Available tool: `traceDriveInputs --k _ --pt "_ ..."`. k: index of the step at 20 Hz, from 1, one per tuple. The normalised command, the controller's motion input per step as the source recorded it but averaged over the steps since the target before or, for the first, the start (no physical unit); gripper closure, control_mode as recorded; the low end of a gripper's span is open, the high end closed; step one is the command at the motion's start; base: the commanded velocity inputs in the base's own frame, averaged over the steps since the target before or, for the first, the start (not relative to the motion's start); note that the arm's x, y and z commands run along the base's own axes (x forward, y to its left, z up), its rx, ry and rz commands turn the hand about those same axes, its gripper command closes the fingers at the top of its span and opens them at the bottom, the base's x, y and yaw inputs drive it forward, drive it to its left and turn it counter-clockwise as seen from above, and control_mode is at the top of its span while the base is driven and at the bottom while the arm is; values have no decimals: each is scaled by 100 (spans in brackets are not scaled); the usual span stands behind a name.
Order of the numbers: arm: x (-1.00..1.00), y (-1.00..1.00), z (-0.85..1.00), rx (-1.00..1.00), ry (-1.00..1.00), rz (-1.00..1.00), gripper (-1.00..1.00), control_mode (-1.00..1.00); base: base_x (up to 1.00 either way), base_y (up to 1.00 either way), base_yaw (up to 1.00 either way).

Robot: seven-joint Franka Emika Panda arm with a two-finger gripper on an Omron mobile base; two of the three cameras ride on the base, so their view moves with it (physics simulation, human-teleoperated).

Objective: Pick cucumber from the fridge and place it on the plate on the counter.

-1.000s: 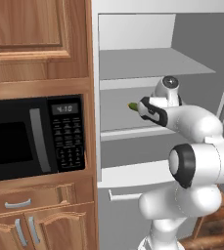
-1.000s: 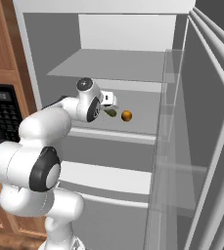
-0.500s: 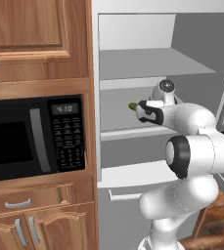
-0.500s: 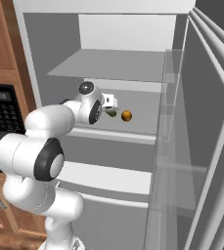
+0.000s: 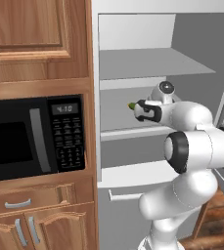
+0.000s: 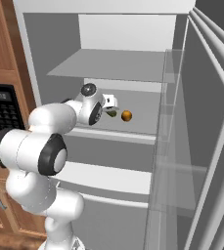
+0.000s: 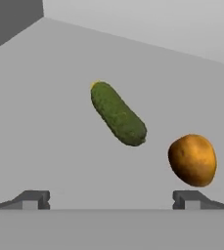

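A simulated kitchen with wooden cabinets [image 5: 33,29] and a black microwave [image 5: 35,136] frames the open fridge [image 6: 128,29], its pale interior crossed by flat grey shelves and its glassy door [image 6: 201,146] swung wide on the right. The white arm [image 5: 191,146] reaches in over the middle shelf [image 7: 50,146]. The gripper [image 7: 111,199] hovers above that shelf with its jaws spread wide, holding nothing. Ahead of the fingertips [image 7: 35,199] lies the cucumber [image 7: 117,113] on the shelf, set diagonally, its yellowish tip pointing away. Just beside it sits a brownish-orange potato [image 7: 192,159], apart from the cucumber.
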Motion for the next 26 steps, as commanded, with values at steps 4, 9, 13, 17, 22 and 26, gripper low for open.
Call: traceDriveInputs --k 4,9,13,17,22,26 --pt "27 0 -12 -6 0 11 -100 -100 0 0 0" --pt "41 0 -9 -6 3 6 -100 -100 0 0 0" --pt "46 0 -7 -2 7 3 -100 -100 0 0 0" --pt "47 0 -7 0 7 4 -100 -100 0 0 0" --pt "40 0 -27 0 2 4 -100 -100 0 0 0" --pt "39 0 -26 0 0 3 -100 -100 0 0 0"
